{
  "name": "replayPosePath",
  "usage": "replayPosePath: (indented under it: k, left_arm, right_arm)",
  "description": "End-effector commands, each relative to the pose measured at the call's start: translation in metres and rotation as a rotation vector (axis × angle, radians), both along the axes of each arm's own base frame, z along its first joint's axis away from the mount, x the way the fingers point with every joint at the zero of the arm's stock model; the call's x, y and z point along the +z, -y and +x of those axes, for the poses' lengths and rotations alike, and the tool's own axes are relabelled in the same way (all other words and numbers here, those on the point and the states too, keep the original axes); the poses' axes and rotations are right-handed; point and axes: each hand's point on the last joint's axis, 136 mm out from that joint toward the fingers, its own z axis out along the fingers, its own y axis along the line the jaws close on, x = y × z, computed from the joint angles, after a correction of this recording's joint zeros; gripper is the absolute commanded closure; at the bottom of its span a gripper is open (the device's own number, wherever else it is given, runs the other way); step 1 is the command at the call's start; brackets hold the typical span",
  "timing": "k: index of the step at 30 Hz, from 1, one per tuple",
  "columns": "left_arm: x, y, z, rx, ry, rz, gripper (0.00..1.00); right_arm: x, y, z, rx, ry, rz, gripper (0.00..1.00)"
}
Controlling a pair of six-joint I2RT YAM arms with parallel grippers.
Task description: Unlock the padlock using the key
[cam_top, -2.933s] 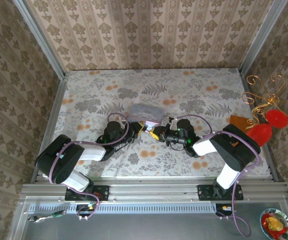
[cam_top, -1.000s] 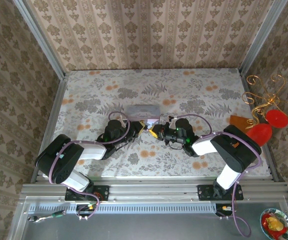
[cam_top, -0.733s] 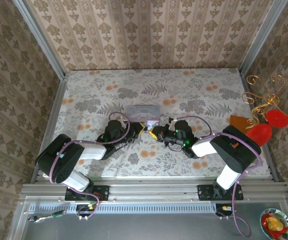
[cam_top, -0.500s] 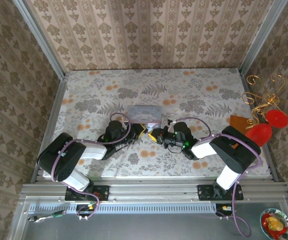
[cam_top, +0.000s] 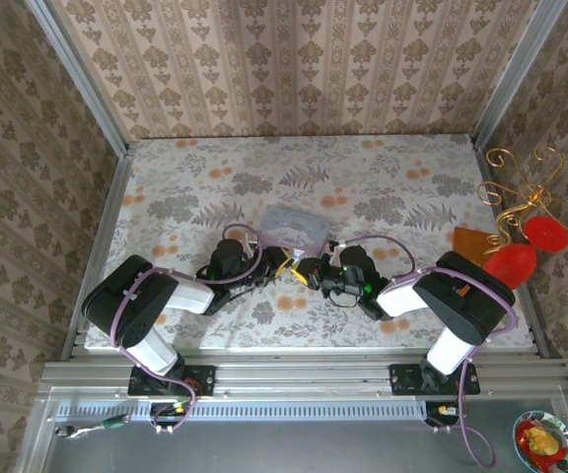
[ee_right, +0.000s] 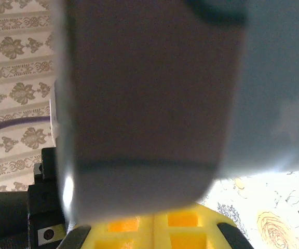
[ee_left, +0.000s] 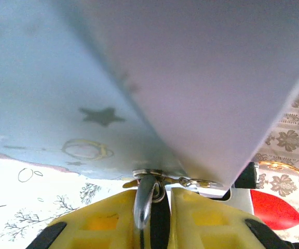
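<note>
Seemingly mid-task | left gripper (ee_left: 157, 196) nearly closed beside silvery metal piece (ee_left: 140, 205) (key or shackle, too blurred), lower centre under tin (ee_left: 87, 93), grip uncertain | right gripper (ee_right: 153, 222) pressed closed, contents unseen | padlock unidentified, unlocking unconfirmed

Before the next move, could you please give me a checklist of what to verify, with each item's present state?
1. Right gripper closed: ok, its yellow fingers meet at a seam.
2. What the right gripper holds: cannot tell; a blurred dark shape blocks the right wrist view.
3. Metal piece between the fingers of the left gripper: ok, it sits in the gap. Whether it is the key or part of the padlock: cannot tell.
4. Left grip firm: cannot tell; a dark slit shows beside the metal piece.
5. Tin clear of the working spot: not ok, it lies close behind both sets of fingertips.
6. Key seated in padlock: cannot tell.
</note>
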Motion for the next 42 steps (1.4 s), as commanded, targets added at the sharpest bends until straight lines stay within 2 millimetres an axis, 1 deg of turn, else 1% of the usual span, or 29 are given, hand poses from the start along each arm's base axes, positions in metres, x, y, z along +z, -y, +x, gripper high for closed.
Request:
replayPosePath:
  k: [1, 2, 8, 10, 13, 16, 22, 24, 28, 33, 37, 39, 42]
  left_arm:
    - [0.017, 0.014, -0.009, -0.082, 0.066, -0.052, 0.77]
    - [0.017, 0.014, -0.009, -0.081, 0.066, -0.054, 0.78]
    - [0.016, 0.015, -0.008, -0.078, 0.061, -0.065, 0.90]
    - [0.018, 0.015, -0.008, -0.076, 0.061, -0.074, 0.95]
    - [0.021, 0.015, -0.010, -0.079, 0.061, -0.084, 0.99]
    - [0.027, 0.014, -0.012, -0.082, 0.064, -0.097, 1.00]
    - [0.036, 0.011, -0.016, -0.085, 0.080, -0.087, 1.00]
    - [0.038, 0.011, -0.016, -0.087, 0.081, -0.083, 1.00]
    - [0.047, 0.017, -0.016, -0.093, 0.085, -0.118, 1.00]
    - [0.059, 0.028, -0.022, -0.100, 0.095, -0.149, 1.00]
    - [0.067, 0.037, -0.026, -0.096, 0.093, -0.169, 1.00]
    - [0.070, 0.041, -0.027, -0.094, 0.092, -0.177, 1.00]
    - [0.068, 0.040, -0.025, -0.078, 0.088, -0.174, 1.00]
  right_arm:
    - [0.018, -0.005, -0.004, 0.020, 0.068, 0.029, 1.00]
    - [0.017, -0.005, -0.004, 0.018, 0.067, 0.026, 1.00]
    - [0.014, -0.001, -0.006, 0.011, 0.065, 0.017, 1.00]
    - [0.011, 0.006, -0.006, -0.004, 0.059, 0.004, 1.00]
    - [0.007, 0.017, -0.002, -0.023, 0.056, -0.003, 1.00]
    - [0.008, 0.025, 0.003, -0.031, 0.061, 0.011, 1.00]
    - [-0.001, 0.044, 0.007, -0.068, 0.043, -0.005, 1.00]
    - [-0.001, 0.047, 0.007, -0.072, 0.044, -0.014, 1.00]
    - [0.005, 0.043, 0.009, -0.058, 0.058, -0.017, 1.00]
    - [0.008, 0.038, 0.010, -0.051, 0.066, -0.014, 1.00]
    - [0.012, 0.026, 0.008, -0.035, 0.078, -0.015, 1.00]
    - [0.013, 0.022, 0.008, -0.037, 0.087, -0.014, 1.00]
    - [0.012, 0.019, 0.007, -0.043, 0.091, -0.022, 1.00]
